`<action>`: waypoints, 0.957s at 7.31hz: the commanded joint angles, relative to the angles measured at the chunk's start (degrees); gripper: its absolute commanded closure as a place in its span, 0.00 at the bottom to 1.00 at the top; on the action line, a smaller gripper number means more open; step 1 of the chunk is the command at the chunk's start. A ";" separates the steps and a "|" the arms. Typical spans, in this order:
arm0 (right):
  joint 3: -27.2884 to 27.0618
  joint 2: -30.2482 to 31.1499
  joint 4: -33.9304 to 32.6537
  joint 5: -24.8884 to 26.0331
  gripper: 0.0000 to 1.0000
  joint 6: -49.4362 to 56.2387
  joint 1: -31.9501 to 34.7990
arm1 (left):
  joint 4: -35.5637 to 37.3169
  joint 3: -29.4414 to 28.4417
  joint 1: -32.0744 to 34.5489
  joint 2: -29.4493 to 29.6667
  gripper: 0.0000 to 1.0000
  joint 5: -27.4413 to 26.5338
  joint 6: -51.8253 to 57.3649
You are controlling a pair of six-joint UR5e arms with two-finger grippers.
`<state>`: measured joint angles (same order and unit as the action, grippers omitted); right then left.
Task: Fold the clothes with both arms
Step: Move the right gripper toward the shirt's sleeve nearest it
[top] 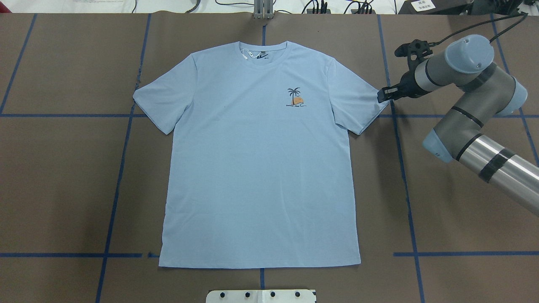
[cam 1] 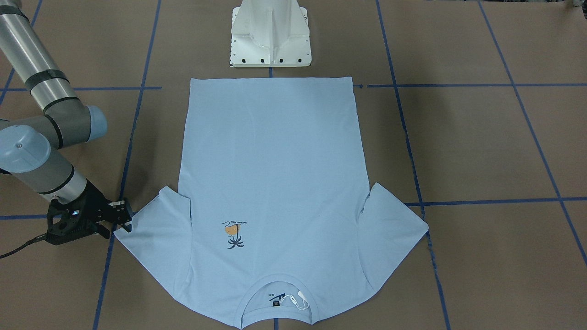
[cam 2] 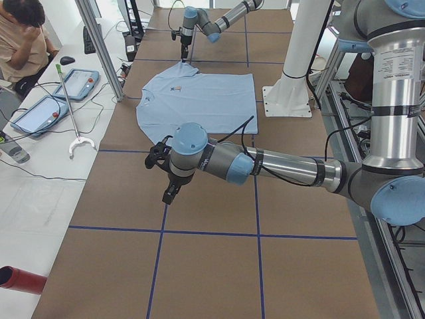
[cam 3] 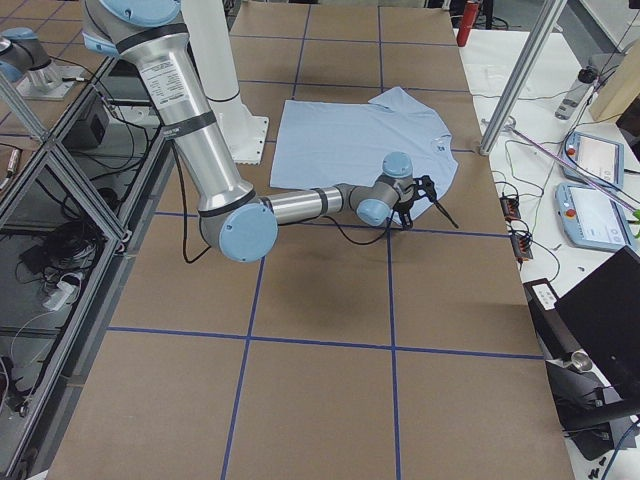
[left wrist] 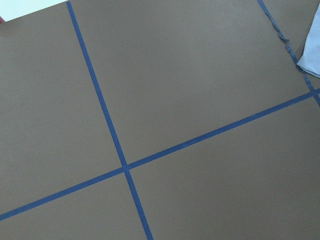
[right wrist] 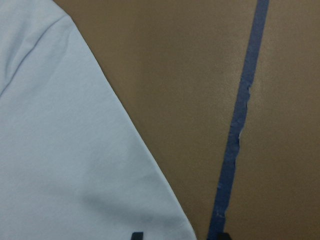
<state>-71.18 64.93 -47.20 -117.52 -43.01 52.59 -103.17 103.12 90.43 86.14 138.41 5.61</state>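
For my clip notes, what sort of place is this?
Probably a robotics lab: a brown table gridded with blue tape, teach pendants on a side bench, the right arm beside a T-shirt.

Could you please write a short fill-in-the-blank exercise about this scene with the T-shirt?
1. The T-shirt has a chest print of a ___ tree.
2. The right end effector is at the tip of one ___ of the shirt.
3. The tape lines on the table are ___ in colour.
Missing words: palm; sleeve; blue.
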 commanded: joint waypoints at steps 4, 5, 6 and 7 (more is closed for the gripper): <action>-0.36 -0.06 0.09 0.28 1.00 -0.23 0.14 | -0.01 0.06 0.01 -0.01 0.00 0.02 0.01; -1.06 -0.15 0.01 0.10 1.00 -0.23 0.15 | -0.01 0.07 0.01 -0.01 0.00 0.02 0.01; -1.50 -0.41 -0.43 -0.16 1.00 -1.45 0.15 | -0.01 -0.02 0.01 -0.01 0.00 0.02 0.01; -2.55 -1.28 -1.04 -0.08 1.00 -5.64 -0.20 | -0.01 -0.02 0.01 -0.01 0.00 0.02 0.01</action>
<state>-72.66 64.42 -47.61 -117.54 -45.00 52.64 -103.18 103.13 90.44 86.13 138.43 5.62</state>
